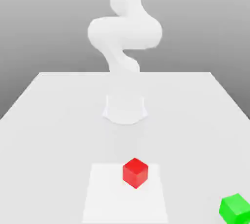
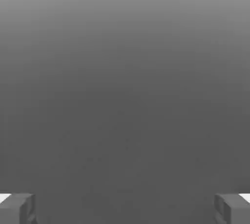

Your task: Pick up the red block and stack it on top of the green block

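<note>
A red block (image 1: 135,172) sits on a white table (image 1: 49,120), resting on a paler square patch (image 1: 105,193) of the surface, close to that patch's far edge. Taking the red block as the landmark: a green block (image 1: 236,208) lies well apart from it, toward the exterior view's right and nearer the camera. Beyond the red block, farther back on the table, stands the round base (image 1: 125,108) of a white robot arm (image 1: 124,28), which rises and curves upward.
</note>
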